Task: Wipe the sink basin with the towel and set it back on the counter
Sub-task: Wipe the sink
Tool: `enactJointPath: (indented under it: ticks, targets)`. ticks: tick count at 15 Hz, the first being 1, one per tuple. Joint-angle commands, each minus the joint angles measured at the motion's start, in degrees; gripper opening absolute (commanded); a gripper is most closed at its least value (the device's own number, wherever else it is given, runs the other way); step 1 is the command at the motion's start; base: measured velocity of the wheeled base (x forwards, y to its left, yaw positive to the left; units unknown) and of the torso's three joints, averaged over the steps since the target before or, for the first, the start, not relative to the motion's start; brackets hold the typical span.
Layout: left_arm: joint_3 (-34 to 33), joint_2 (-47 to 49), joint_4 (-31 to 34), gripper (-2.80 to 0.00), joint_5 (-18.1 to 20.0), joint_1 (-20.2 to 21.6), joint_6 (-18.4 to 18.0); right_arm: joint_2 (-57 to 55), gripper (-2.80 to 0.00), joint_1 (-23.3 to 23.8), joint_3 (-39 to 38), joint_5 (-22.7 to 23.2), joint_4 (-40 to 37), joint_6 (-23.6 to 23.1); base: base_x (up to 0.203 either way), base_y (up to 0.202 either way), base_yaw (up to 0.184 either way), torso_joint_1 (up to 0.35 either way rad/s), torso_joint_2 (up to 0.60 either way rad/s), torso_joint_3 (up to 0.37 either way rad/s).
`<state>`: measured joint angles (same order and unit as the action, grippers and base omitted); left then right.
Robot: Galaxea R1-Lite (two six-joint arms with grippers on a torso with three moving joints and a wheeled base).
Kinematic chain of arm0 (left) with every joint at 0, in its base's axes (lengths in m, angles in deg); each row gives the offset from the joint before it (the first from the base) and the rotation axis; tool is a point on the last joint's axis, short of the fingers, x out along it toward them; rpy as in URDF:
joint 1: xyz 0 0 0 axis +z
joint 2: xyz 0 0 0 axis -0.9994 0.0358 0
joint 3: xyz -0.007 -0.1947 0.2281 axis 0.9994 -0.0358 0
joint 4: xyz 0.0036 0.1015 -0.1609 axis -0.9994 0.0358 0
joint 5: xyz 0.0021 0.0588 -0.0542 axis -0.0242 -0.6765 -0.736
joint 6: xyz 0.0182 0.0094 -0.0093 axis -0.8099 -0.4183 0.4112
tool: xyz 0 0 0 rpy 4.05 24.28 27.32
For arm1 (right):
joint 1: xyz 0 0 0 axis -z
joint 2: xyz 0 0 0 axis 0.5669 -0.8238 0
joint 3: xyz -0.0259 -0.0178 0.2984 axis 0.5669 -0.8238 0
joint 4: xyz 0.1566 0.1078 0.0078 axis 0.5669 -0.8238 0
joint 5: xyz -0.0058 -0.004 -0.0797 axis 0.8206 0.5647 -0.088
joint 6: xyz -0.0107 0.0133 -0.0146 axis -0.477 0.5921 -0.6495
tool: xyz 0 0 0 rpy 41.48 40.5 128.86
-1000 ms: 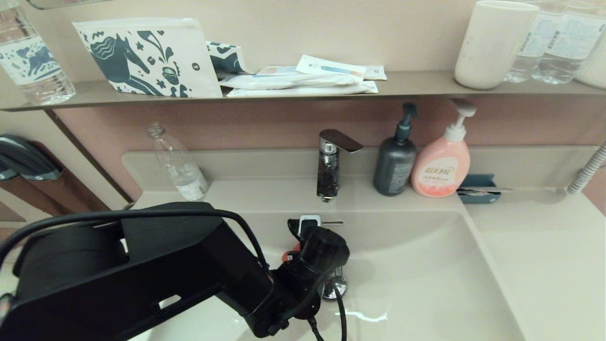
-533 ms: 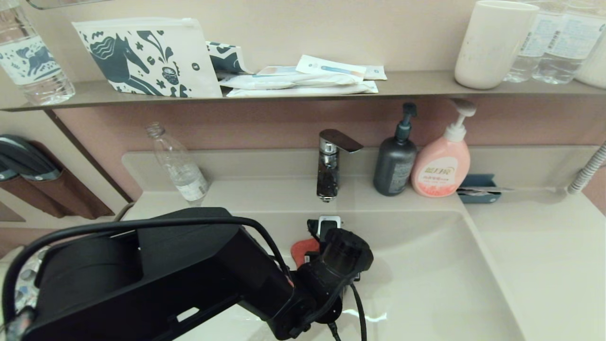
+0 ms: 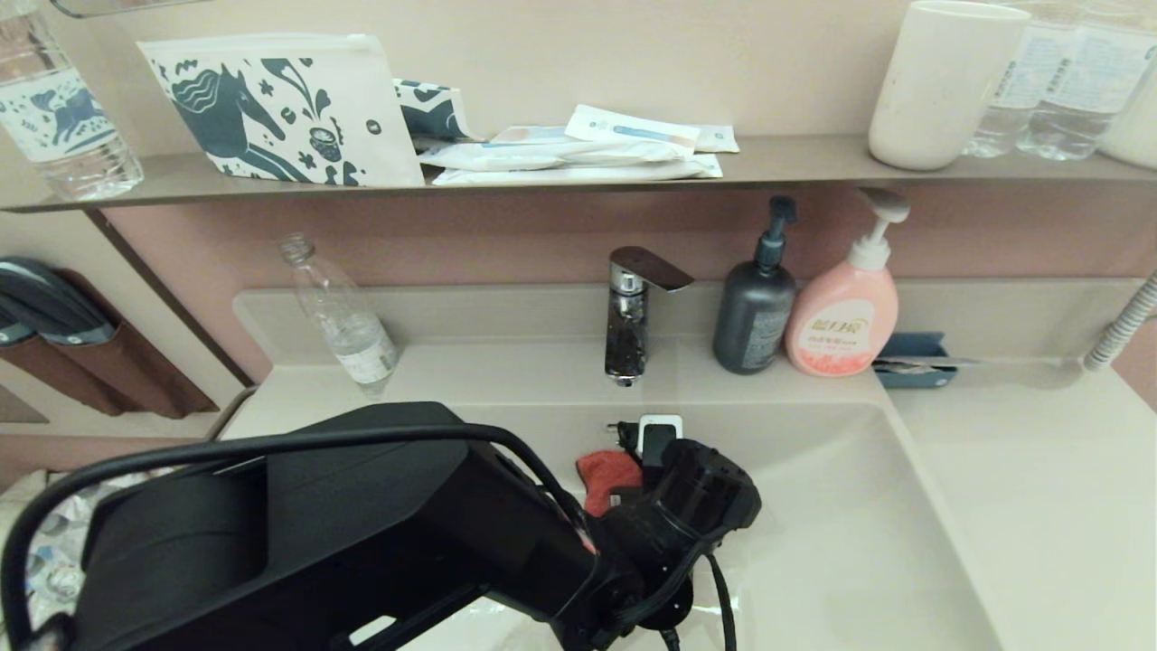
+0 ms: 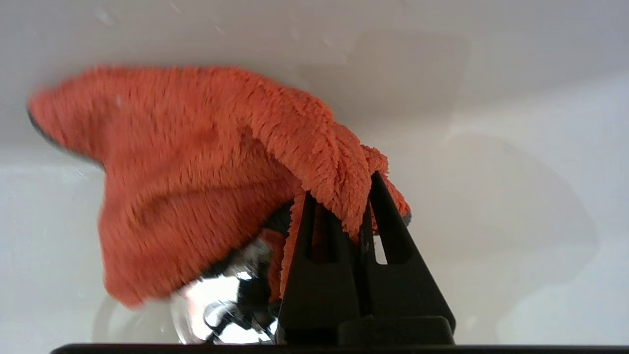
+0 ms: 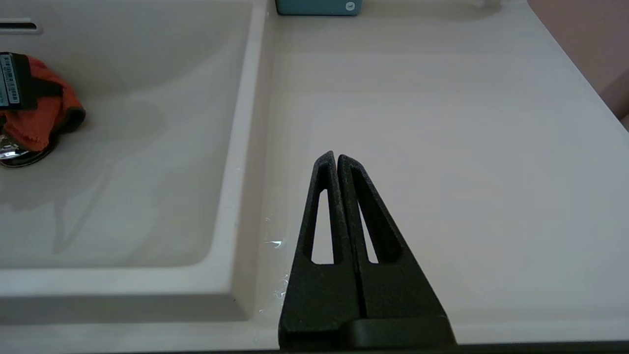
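Note:
The orange-red towel (image 3: 607, 475) lies bunched on the floor of the cream-white sink basin (image 3: 813, 542), below the faucet. My left gripper (image 4: 339, 189) is shut on a fold of the towel (image 4: 196, 187), which drapes partly over the chrome drain plug (image 4: 221, 305). In the head view the left wrist hides the fingers and the drain. The towel (image 5: 42, 120) and drain edge (image 5: 19, 156) show at the left edge of the right wrist view. My right gripper (image 5: 336, 157) hovers shut and empty over the counter (image 5: 442, 147), right of the basin.
A faucet (image 3: 628, 312), a grey pump bottle (image 3: 753, 303) and a pink pump bottle (image 3: 845, 312) stand on the back ledge, with a clear bottle (image 3: 339, 312) to the left and a teal box (image 3: 913, 362) on the right. A wall shelf (image 3: 542, 167) hangs above.
My left arm has swept to the right across the basin floor, dragging the towel with it. More of the towel shows beside the wrist now.

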<state>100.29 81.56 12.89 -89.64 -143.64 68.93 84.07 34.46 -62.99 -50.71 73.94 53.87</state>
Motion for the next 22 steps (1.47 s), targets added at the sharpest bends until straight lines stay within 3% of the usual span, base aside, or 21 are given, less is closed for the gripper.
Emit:
enactJointPath:
  ticks: [1, 5, 9, 14, 22]
  targets:
    - [0.7, 0.1, 2.8, -2.8, -0.2, -1.4, 2.3, -0.1, -2.8, 0.0, 0.0, 0.0, 0.0, 0.0, 0.0, 0.0, 0.0, 0.0, 0.0, 0.0]
    - [1.2, -0.4, 11.9, -2.8, 0.3, -3.2, 8.5, -0.1, -2.8, 0.0, 0.0, 0.0, 0.0, 0.0, 0.0, 0.0, 0.0, 0.0, 0.0, 0.0]
    - [1.1, -3.0, 20.1, -2.8, 0.8, -4.8, 11.2, -0.1, -2.8, 0.0, 0.0, 0.0, 0.0, 0.0, 0.0, 0.0, 0.0, 0.0, 0.0, 0.0]
    - [1.1, -6.0, 33.2, -2.8, 4.2, -6.4, 17.4, -0.1, -2.8, 0.0, 0.0, 0.0, 0.0, 0.0, 0.0, 0.0, 0.0, 0.0, 0.0, 0.0]
    - [-7.0, -8.5, 35.3, -2.8, 5.3, -6.0, 17.9, -0.1, -2.8, 0.0, 0.0, 0.0, 0.0, 0.0, 0.0, 0.0, 0.0, 0.0, 0.0, 0.0]
